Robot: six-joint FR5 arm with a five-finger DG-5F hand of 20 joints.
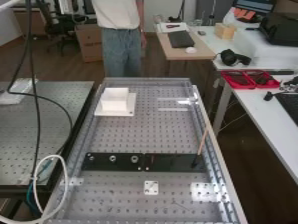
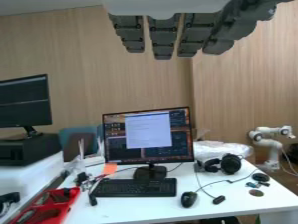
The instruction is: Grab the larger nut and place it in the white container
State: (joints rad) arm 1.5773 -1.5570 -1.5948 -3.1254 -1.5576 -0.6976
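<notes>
The larger nut (image 1: 113,158) stands on the black bar (image 1: 174,163), well apart from the empty, straight-fingered hand (image 2: 163,37).

From here: 1 smaller nut (image 1: 91,158), 1 larger nut (image 1: 113,158), 1 bearing (image 1: 134,159), 1 white container (image 1: 114,100); wrist view: 2 monitors (image 2: 148,136), 1 keyboard (image 2: 135,187), 1 headset (image 2: 231,163)

In the wrist view the robot's hand (image 2: 163,36) has its fingers (image 2: 193,34) extended and relaxed, dark grey with blunt tips, lying side by side. Narrow gaps part some of them, while toward one side they overlap and crowd together. A smooth white part (image 2: 166,6) sits at their base. The wrist is turned so its camera looks out roughly level. In the high view, a slim white piece at the upper left corner looks like part of the arm (image 1: 8,4).
</notes>
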